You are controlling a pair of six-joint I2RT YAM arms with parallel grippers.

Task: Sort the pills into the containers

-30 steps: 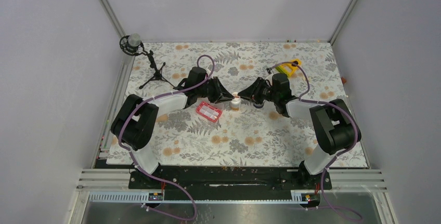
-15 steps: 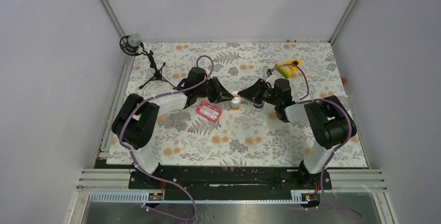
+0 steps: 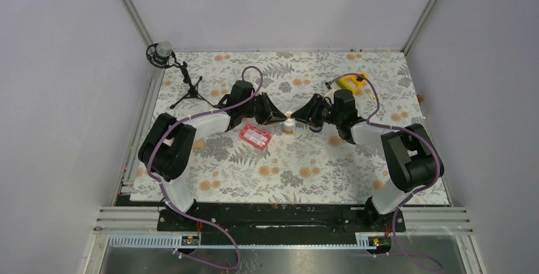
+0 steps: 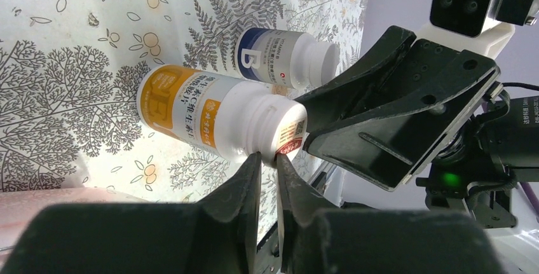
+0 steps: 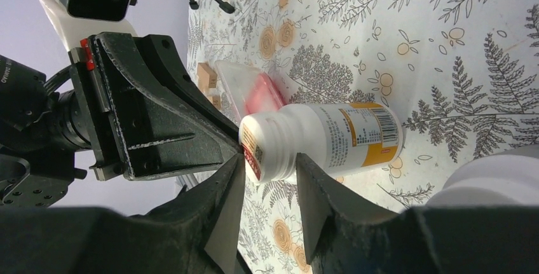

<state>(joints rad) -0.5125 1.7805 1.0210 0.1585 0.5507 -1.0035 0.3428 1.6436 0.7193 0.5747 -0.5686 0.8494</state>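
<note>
A white bottle with an orange label (image 3: pixel 289 125) stands mid-table between both grippers. My left gripper (image 3: pixel 279 118) is almost shut, and its tips (image 4: pixel 267 158) touch the bottle (image 4: pixel 210 112) at the lower edge of its cap. My right gripper (image 3: pixel 297 116) is open, its fingertips (image 5: pixel 270 166) either side of the cap without closing on the bottle (image 5: pixel 330 137). The red-pink pill tray (image 3: pixel 255 136) lies just left of the bottle and shows behind it in the right wrist view (image 5: pixel 254 93). No pills are visible.
A second white bottle with a blue label (image 4: pixel 286 54) stands just right of the first. A yellow wedge tool (image 3: pixel 351 82) lies at the back right, and a microphone on a tripod (image 3: pixel 171 64) stands at the back left. Small tan blocks (image 5: pixel 204 74) sit by the tray.
My right gripper dipped toward the bottle and came back, ending a little closer to its cap. My left gripper has crept slightly right against the cap. The bottle and tray have not moved.
</note>
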